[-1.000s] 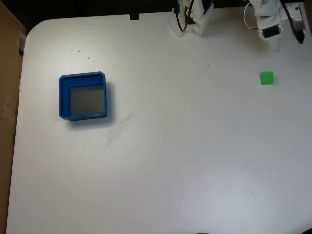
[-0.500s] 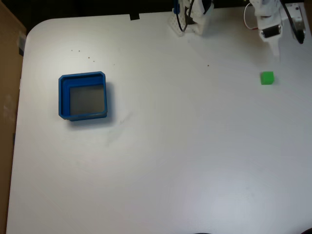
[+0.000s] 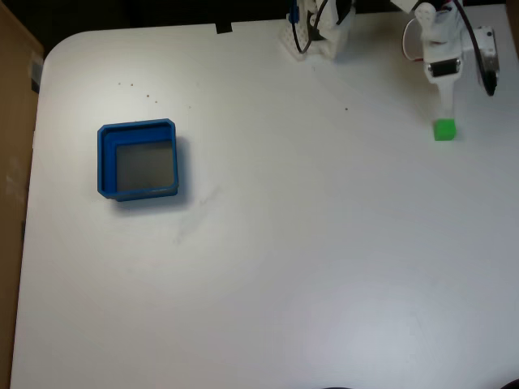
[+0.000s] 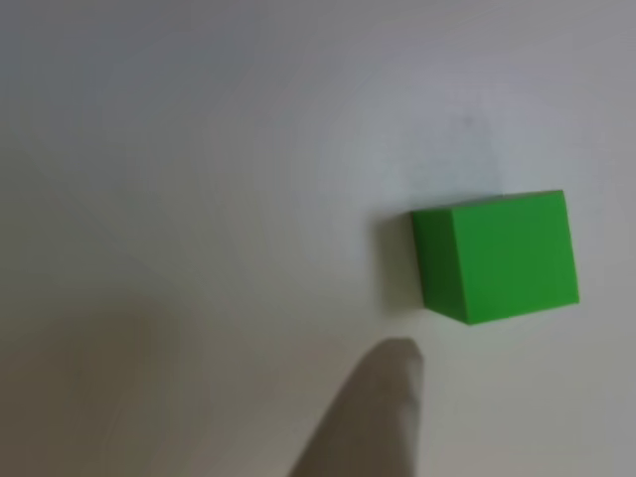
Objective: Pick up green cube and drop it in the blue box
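Observation:
The green cube (image 3: 443,130) rests on the white table at the right side of the fixed view. My gripper (image 3: 448,109) reaches down from the top right, and one white finger (image 3: 447,101) ends just above the cube, apart from it. In the other view the cube (image 4: 497,256) sits close up at the right, with a blurred white fingertip (image 4: 376,412) below and left of it, not touching. A second finger cannot be made out. The blue box (image 3: 138,160), with its grey floor bare, stands far off at the left.
The arm's base with cables (image 3: 318,28) stands at the table's top edge. The table (image 3: 284,267) is rounded at the top left corner, with a brown panel (image 3: 12,162) beyond its left edge. Small dark specks (image 3: 148,97) mark the surface above the box.
The arm has swung down from the top right corner, bringing its finger from well above the cube to just short of it. Cube and box have not moved.

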`<state>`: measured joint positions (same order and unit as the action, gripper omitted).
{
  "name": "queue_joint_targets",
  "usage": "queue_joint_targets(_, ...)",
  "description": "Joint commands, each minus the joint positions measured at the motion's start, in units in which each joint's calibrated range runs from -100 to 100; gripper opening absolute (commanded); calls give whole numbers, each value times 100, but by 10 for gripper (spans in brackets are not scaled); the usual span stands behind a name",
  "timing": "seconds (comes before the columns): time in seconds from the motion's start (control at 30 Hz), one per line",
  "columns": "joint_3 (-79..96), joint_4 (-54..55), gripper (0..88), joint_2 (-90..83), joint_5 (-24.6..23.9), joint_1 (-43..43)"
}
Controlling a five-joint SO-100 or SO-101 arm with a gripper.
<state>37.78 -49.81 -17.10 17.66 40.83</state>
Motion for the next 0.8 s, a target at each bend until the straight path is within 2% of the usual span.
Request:
queue_joint_targets(0.0,-472,-33,322,51,15,-267)
queue_joint_targets(0.57,-1402,-17,322,1531,20,-174)
queue_joint_targets(0.77,-1375,-17,322,1572,24,-109)
